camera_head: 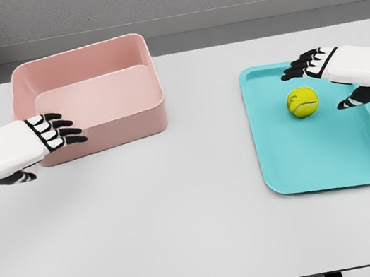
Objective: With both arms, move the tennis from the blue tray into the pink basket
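A yellow-green tennis ball lies in the upper part of the blue tray at the right of the table. My right hand hovers over the tray just right of the ball, fingers spread and thumb below, holding nothing. The pink basket stands at the back left with nothing inside it. My left hand is at the basket's front left corner, fingers extended over its front wall, holding nothing.
The white table runs from the grey back wall to its front edge at the bottom of the view. Between basket and tray lies a wide strip of bare table surface.
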{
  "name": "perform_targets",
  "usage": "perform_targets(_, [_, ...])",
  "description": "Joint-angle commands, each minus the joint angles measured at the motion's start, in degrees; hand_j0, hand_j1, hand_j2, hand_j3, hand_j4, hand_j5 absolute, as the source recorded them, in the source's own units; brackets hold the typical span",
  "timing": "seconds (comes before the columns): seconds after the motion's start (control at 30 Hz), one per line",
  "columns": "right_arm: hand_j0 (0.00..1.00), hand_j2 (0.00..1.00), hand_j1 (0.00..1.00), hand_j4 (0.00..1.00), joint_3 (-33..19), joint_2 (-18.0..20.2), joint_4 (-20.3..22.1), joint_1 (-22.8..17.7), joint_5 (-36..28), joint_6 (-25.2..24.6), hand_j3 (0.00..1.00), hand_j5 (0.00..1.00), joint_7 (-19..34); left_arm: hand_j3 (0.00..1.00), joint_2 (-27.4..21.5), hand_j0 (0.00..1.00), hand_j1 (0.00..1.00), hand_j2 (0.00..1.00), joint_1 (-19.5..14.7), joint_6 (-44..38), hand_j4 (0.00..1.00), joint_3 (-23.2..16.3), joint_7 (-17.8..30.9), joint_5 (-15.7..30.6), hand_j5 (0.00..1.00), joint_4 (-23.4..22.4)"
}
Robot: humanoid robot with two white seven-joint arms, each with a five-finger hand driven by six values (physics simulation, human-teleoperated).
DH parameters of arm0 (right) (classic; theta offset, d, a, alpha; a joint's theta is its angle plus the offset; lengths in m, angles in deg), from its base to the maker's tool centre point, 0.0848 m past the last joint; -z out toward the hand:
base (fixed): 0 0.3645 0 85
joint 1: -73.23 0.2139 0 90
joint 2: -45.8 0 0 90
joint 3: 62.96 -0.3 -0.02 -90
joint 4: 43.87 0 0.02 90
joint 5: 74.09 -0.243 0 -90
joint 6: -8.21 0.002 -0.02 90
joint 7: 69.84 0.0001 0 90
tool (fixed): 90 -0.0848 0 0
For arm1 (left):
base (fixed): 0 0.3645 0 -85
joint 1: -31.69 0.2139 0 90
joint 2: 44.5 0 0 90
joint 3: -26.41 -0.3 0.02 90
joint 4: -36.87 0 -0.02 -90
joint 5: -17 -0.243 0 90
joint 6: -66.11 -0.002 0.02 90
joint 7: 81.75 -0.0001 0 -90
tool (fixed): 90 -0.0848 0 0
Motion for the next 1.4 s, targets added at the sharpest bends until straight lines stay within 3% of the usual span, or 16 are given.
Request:
perform_targets(0.0, [1.00, 1.00, 1.00, 1.00, -0.09, -0.03, -0.51, 0.09, -0.23, -0.11, 1.00, 1.00, 0.18, 1.00, -1.72, 1.00, 1.00, 1.00, 0.00, -0.08, 1.00, -1.03, 1.21, -0.02, 1.00, 0.45])
perform_targets(0.13, [1.00, 1.00, 1.00, 1.00, -0.26, -1.08, -0.77, 0.61, 0.91, -0.11, 1.00, 1.00, 0.09, 1.00, -4.53, 1.00, 1.00, 1.00, 0.61, -0.08, 1.00, -1.03, 1.30, -0.02, 1.00, 0.45])
perform_targets(0.23, [1.00, 1.00, 1.00, 1.00, -0.53, -1.78, -3.85, 2.19, 1.36, -0.11, 1.00, 1.00, 2.81, 1.00, -5.32, 1.00, 1.00, 1.00, 1.14, -0.08, 1.00, -1.03, 1.30, -0.02, 1.00, 0.63])
perform_targets(0.33, [1.00, 1.00, 1.00, 1.00, 0.00, -9.95, -11.93, 6.24, 1.62, -0.11, 1.00, 1.00, 12.57, 1.00, -5.41, 1.00, 1.00, 1.00, 1.58, -0.08, 1.00, -0.94, 1.30, 0.07, 1.00, 0.80])
perform_targets(0.47, [1.00, 1.00, 1.00, 1.00, 0.79, -13.65, -17.03, 8.88, 4.60, -0.11, 1.00, 1.00, 13.56, 1.00, -4.71, 1.00, 1.00, 1.00, 2.55, -0.08, 1.00, -0.59, 0.95, 1.30, 1.00, 0.80])
perform_targets(0.53, [1.00, 1.00, 1.00, 1.00, 2.55, -13.74, -18.00, 9.76, 4.78, -0.11, 1.00, 1.00, 13.56, 1.00, -4.88, 1.00, 1.00, 1.00, 4.66, -0.08, 1.00, -0.59, 0.86, 5.78, 1.00, 0.54])
perform_targets(0.73, [1.00, 1.00, 1.00, 1.00, 5.01, -14.53, -21.43, 10.55, 5.75, -0.11, 1.00, 1.00, 13.56, 1.00, -4.79, 1.00, 1.00, 1.00, 7.21, -0.08, 1.00, -0.68, 0.77, 10.26, 1.00, -0.16])
perform_targets(0.9, [1.00, 1.00, 1.00, 1.00, 7.12, -17.34, -25.64, 12.39, 6.01, -0.11, 1.00, 1.00, 13.56, 1.00, -4.53, 1.00, 1.00, 1.00, 7.73, -0.08, 1.00, -0.77, 0.68, 10.79, 1.00, -1.04])
perform_targets(1.03, [1.00, 1.00, 1.00, 1.00, 7.65, -18.13, -26.79, 12.66, 6.81, -0.11, 1.00, 1.00, 13.56, 1.00, -2.16, 1.00, 1.00, 1.00, 7.73, -0.08, 1.00, -0.94, 0.77, 10.53, 1.00, -2.80])
perform_targets(1.27, [1.00, 1.00, 1.00, 1.00, 8.26, -18.92, -28.02, 13.01, 7.86, -0.11, 1.00, 1.00, 13.56, 1.00, -2.16, 1.00, 1.00, 1.00, 8.00, -0.08, 1.00, -1.03, 0.77, 10.79, 1.00, -2.89])
perform_targets(1.37, [0.94, 0.94, 0.94, 0.94, 8.26, -18.92, -28.02, 13.01, 7.86, -0.11, 0.94, 0.94, 13.56, 1.00, -2.24, 1.00, 1.00, 1.00, 8.00, -0.08, 1.00, -1.03, 0.77, 10.97, 1.00, -2.89])
